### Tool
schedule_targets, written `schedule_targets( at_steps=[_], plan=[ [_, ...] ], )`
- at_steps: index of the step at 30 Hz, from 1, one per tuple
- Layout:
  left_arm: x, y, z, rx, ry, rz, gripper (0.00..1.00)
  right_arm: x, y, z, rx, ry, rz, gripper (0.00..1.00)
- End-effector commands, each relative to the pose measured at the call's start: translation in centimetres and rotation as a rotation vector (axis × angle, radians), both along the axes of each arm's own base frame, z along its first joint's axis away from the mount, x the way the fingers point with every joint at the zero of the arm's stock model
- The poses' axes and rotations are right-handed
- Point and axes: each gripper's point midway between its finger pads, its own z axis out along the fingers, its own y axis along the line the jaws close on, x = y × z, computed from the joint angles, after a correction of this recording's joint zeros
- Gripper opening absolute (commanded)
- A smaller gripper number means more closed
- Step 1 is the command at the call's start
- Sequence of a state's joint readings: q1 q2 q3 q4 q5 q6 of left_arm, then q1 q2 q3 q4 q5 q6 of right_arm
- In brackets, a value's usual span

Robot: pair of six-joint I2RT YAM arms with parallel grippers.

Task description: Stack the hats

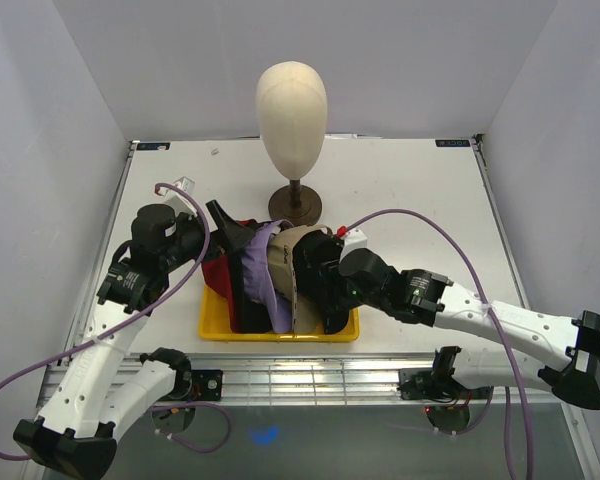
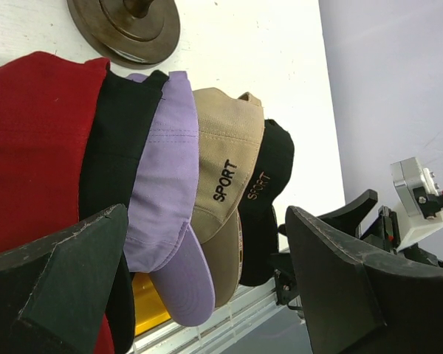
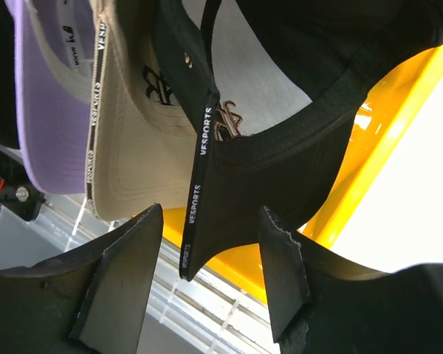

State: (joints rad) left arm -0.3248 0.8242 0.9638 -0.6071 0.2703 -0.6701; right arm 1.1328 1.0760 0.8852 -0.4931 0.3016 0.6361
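Several caps stand on edge, nested side by side in a yellow tray (image 1: 280, 332). From left to right in the left wrist view they are red (image 2: 37, 147), black (image 2: 114, 140), lavender (image 2: 166, 169), tan (image 2: 221, 147) and a second black cap (image 2: 269, 177). My left gripper (image 2: 207, 214) is open wide, its fingers held above the left part of the row. My right gripper (image 3: 211, 214) is open, with the brim of the right-hand black cap (image 3: 280, 147) hanging between its fingers. The tan cap (image 3: 133, 133) and lavender cap (image 3: 48, 110) lie beyond it.
A cream mannequin head (image 1: 291, 105) stands on a dark round base (image 1: 295, 205) just behind the tray. The yellow tray rim (image 3: 384, 133) runs beside the right gripper. The table's front rail (image 1: 310, 380) lies close below the tray. Purple cables loop over both arms.
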Motion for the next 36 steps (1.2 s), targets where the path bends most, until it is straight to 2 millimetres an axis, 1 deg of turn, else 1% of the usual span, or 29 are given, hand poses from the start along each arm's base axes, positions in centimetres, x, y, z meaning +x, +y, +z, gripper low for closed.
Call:
schedule_targets(
  at_steps=[1,6,11,13,14,15,17,19,20,22,24,25,27,28,30,34,35,36],
  plan=[
    [-0.7,0.0,0.5,-0.008,-0.015,-0.013,0.98,1.1,0.7,0.5,0.022,-0.034,-0.041,0.60],
    [-0.7,-0.1,0.3,-0.013,-0.008,-0.012,0.98,1.3,1.5,0.0,0.002,-0.027,-0.032,0.55],
    [-0.9,-0.1,0.2,-0.017,-0.006,-0.014,0.98,1.7,1.7,-0.7,-0.038,-0.013,-0.044,0.44],
    [-0.9,-0.1,0.2,-0.017,-0.005,-0.015,0.98,1.7,1.7,-0.6,-0.040,-0.016,-0.045,0.36],
    [-0.9,-0.1,0.1,-0.016,0.000,-0.018,0.98,1.7,1.7,-0.6,-0.042,-0.013,-0.043,0.26],
    [-0.9,-0.2,0.2,-0.017,-0.003,-0.018,0.98,1.8,1.8,-0.1,-0.034,-0.017,-0.044,0.21],
    [-0.8,-0.2,0.3,-0.018,-0.004,-0.020,0.98,1.6,1.4,0.4,-0.048,-0.015,-0.047,0.08],
    [-0.8,-0.2,0.4,-0.019,-0.005,-0.021,0.98,1.7,1.3,2.0,-0.024,-0.028,-0.050,0.08],
    [-0.8,-0.3,0.5,-0.021,-0.005,-0.024,0.98,1.6,1.0,2.3,-0.027,-0.028,-0.052,0.08],
    [-0.7,-0.4,0.7,-0.025,-0.009,-0.026,0.98,1.5,0.9,4.1,0.007,-0.041,-0.057,0.08],
    [-0.7,-0.4,0.9,-0.029,-0.010,-0.028,0.98,1.3,0.3,4.6,0.001,-0.038,-0.061,0.08],
    [-0.6,-0.5,0.9,-0.030,-0.008,-0.029,0.98,1.3,0.2,5.3,0.013,-0.040,-0.064,0.08],
    [-0.5,-0.6,1.3,-0.040,-0.014,-0.031,0.98,1.0,-0.3,5.7,0.008,-0.035,-0.066,0.08],
    [-0.4,-0.7,1.5,-0.043,-0.016,-0.031,0.98,0.9,-0.4,6.3,0.021,-0.037,-0.067,0.08],
    [-0.4,-0.7,1.7,-0.047,-0.018,-0.032,0.98,0.6,-0.8,6.8,0.026,-0.030,-0.067,0.08],
    [-0.2,-1.2,3.1,-0.078,-0.034,-0.047,0.98,0.0,-1.2,9.4,0.085,-0.040,-0.053,0.08],
    [-0.1,-1.4,3.3,-0.083,-0.034,-0.052,0.98,0.0,-1.1,10.8,0.116,-0.050,-0.049,0.08],
    [-0.1,-1.5,3.7,-0.090,-0.040,-0.058,0.98,-0.2,-0.9,11.7,0.139,-0.049,-0.038,0.08]
  ],
)
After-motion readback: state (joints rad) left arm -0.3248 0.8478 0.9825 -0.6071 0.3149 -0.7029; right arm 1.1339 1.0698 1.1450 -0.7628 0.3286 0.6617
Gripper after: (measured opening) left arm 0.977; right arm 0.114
